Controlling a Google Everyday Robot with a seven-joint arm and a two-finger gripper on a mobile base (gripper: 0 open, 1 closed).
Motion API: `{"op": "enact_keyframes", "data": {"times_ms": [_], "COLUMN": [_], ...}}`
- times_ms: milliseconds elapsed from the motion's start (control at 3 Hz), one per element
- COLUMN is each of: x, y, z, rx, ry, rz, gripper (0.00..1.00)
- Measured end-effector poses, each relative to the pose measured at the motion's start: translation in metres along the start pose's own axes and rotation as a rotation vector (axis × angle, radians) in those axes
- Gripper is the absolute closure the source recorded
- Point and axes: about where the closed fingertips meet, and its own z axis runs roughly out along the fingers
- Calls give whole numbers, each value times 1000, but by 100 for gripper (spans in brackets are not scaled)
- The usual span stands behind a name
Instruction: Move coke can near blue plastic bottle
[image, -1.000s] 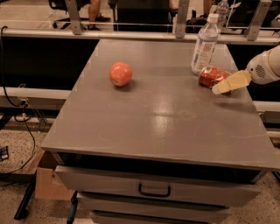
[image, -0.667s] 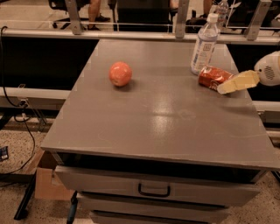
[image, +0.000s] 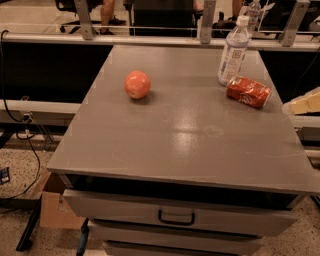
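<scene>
Gripper has pulled back right since the earlier frames: it was at the can and now sits at the right frame edge, past the table's right side, clear of the can, mostly cut off. Only a pale yellowish part shows. Can't tell if it is open or closed; nothing seen in its grasp. Can, bottle and apple have not shifted. Left to right: cardboard box on the floor at lower left, beside the table's front left corner. Grey table fills the middle of the view, with a drawer under the front edge and a dark handle at centre. Apple sits left of centre on the far half of the top, alone, well apart from the other things. Bottle stands upright near the far right corner, white cap on, pale label facing the camera. Can lies on its side just beside the bottle, to its right and a bit nearer the camera, close to the right edge, silver end pointing right. Whether can and bottle touch, can't tell. Rail runs along the table's far edge.
</scene>
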Motion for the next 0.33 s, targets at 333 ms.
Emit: {"op": "enact_keyframes", "data": {"times_ms": [333], "x": [0], "y": [0], "z": [0], "rx": [0], "ry": [0], "rz": [0], "gripper": [0]}}
